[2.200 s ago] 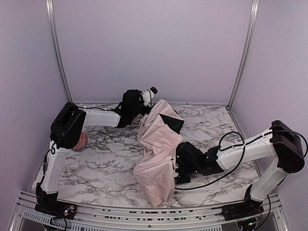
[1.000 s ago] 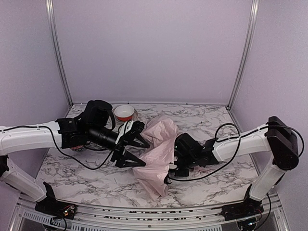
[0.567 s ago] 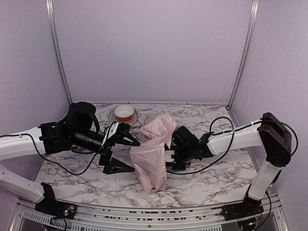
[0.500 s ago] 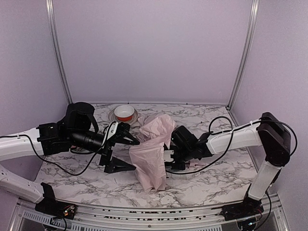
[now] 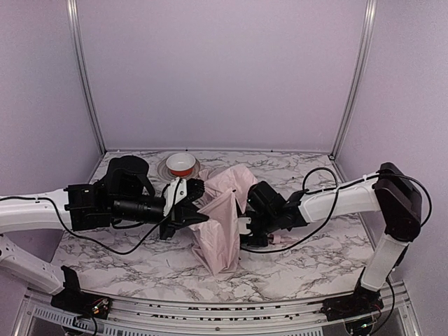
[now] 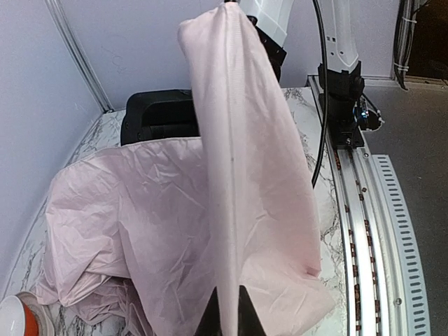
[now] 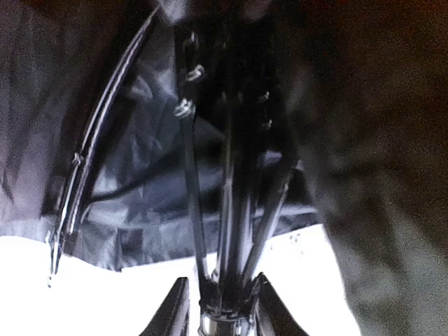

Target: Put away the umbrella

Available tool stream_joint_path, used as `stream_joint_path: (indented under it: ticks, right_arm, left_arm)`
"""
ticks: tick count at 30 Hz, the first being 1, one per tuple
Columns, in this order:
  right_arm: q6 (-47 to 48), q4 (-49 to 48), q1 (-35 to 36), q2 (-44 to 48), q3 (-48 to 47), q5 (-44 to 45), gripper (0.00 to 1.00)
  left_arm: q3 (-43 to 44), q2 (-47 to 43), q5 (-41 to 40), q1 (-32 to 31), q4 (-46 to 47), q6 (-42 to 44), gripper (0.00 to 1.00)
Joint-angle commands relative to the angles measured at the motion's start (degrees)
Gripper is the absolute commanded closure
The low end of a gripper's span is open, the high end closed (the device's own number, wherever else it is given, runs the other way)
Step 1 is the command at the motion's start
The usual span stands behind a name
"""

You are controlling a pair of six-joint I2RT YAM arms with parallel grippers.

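The left fingers (image 6: 240,318) are pressed together on a raised fold of the umbrella (image 5: 218,231), with pale pink cloth pinched between the tips. The fold stands up from them like a ridge and blocks most of what lies beyond. The right fingers (image 7: 176,311) stand on either side of the thin shaft (image 7: 224,210) and its bundle of metal ribs. That view is dark and blurred, so I cannot tell whether they clamp the shaft or only flank it. Above them is black lining (image 7: 140,175), and the lower part of that view is bleached out.

From above, the umbrella sits half collapsed in the middle of the tabletop (image 5: 301,262), a crumpled pink heap hung between the two arms. I cannot make out its handle or its strap. The right wrist is pushed up against the cloth and hides that side of it.

A red-and-white bowl (image 5: 181,163) stands toward the back, just behind the left wrist and close to the far edge of the cloth. Only part of it shows at the bottom corner of the left wrist view. A black cable (image 5: 323,199) loops over the right forearm.

The marbled tabletop shows bare in front of the umbrella and to the right, up to the metal rail (image 6: 364,231) at the near edge. Plain lilac walls (image 5: 224,70) and two upright frame posts (image 5: 84,77) close in the back.
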State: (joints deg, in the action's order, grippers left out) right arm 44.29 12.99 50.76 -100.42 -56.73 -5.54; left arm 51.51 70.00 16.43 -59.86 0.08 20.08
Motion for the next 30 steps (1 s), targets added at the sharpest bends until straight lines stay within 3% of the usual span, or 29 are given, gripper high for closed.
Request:
stream_joint_path:
  ticks: [1, 3, 5, 6, 7, 11, 16, 21, 23, 26, 30]
  right_arm:
    - [-3.7, -0.2, -0.2, 4.0, -0.9, 0.6, 0.63]
    - [-5.0, -2.3, -0.2, 6.7, 0.9, 1.7, 0.55]
    - [-5.4, -4.8, -0.2, 10.2, 3.6, 2.4, 0.25]
    - [-5.3, -6.1, -0.1, 12.0, 5.2, 2.6, 0.04]
    - [-5.1, -7.1, -0.2, 13.9, 6.6, 2.6, 0.01]
    - [-4.3, -6.2, -0.2, 20.4, 9.6, 1.0, 0.01]
    - [-7.7, 1.4, -1.1, 27.4, 6.7, -5.3, 0.01]
    - [-14.2, 2.9, -10.7, 28.5, -0.8, -29.4, 0.02]
    - [-22.2, -6.6, -14.6, 27.3, -1.0, -36.1, 0.02]
    - [-32.9, -18.2, -16.2, 20.8, -1.5, -35.8, 0.03]
    - [-34.6, -10.2, -16.1, 6.8, -12.0, -37.5, 0.22]
  left_arm:
    - [-0.9, -3.3, -0.9, -0.1, 0.2, -0.5, 1.00]
    - [-1.5, -4.4, -2.3, -0.1, -0.9, -0.9, 1.00]
    - [-2.3, -5.4, -4.5, 0.0, -1.8, -1.3, 1.00]
    - [-2.8, -5.9, -5.5, 0.0, -2.1, -1.7, 1.00]
    - [-3.1, -6.2, -6.2, -0.1, -2.2, -2.0, 1.00]
    - [-3.6, -5.4, -5.4, 0.0, -3.2, -2.3, 1.00]
    - [-1.7, -2.2, -4.0, 0.0, -4.6, -2.8, 1.00]
    - [1.2, 1.7, -5.1, 0.0, -4.3, -1.2, 1.00]
    - [2.7, 4.3, -6.0, 0.0, -5.0, -0.3, 1.00]
    - [5.1, 8.4, -6.4, 0.0, -7.4, 1.3, 1.00]
    - [7.7, 12.0, -6.4, 0.0, -9.5, 1.7, 1.00]
